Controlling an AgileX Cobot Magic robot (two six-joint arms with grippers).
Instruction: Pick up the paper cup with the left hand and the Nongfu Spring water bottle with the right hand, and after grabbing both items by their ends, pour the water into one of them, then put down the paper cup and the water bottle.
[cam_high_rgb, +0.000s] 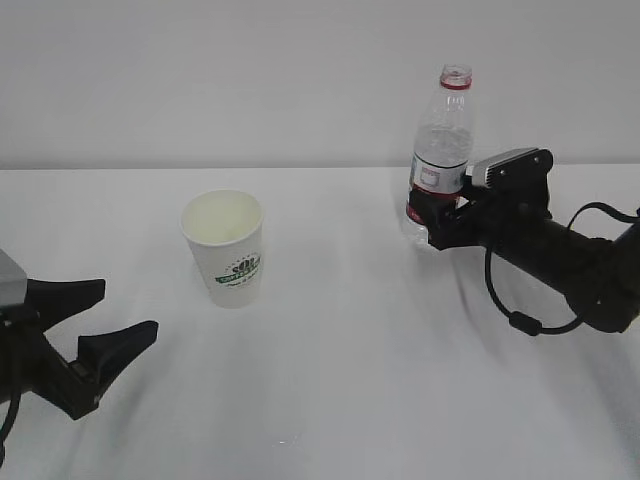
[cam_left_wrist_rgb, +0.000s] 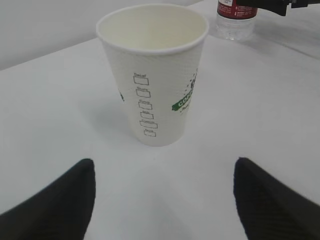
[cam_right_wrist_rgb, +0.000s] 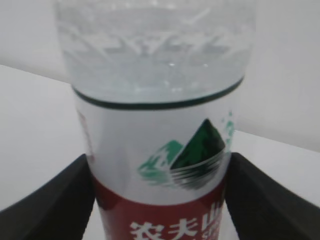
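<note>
From the exterior view, the small white tapered paper cup (cam_high_rgb: 224, 247) with its green round logo stands upright on the white table (cam_high_rgb: 350, 400), mouth up, long axis vertical. The left hand (cam_high_rgb: 92, 324), a black two-finger gripper, sits low and to the left of the cup, well apart from it, its jaws spread wide and pointing towards the cup. That is the relation the next move hangs on: the cup lies ahead of the open jaws and nothing is between them yet. Far to the right of the cup stands the tall clear plastic Nongfu Spring water bottle (cam_high_rgb: 440, 150), red-and-white label, red neck ring, no cap, upright. The right hand (cam_high_rgb: 440, 215) is at the bottle's lower part, fingers on either side of the label.

In the left wrist view, the cup (cam_left_wrist_rgb: 155, 75) stands centred ahead of the two black fingertips (cam_left_wrist_rgb: 55, 200), which are parted wider than the cup and touch nothing. Its inside looks empty and dry. Printed check boxes run down its side. The bottle's base (cam_left_wrist_rgb: 235, 22) shows beyond the cup, at the top edge.

In the right wrist view, the bottle (cam_right_wrist_rgb: 157, 150) fills the frame, its label carrying a green mountain mark, with the water (cam_right_wrist_rgb: 150, 60) visible above the label. The black fingers (cam_right_wrist_rgb: 55, 200) flank it right at its sides; I judge it clasped, though contact is not sharply shown.
</note>
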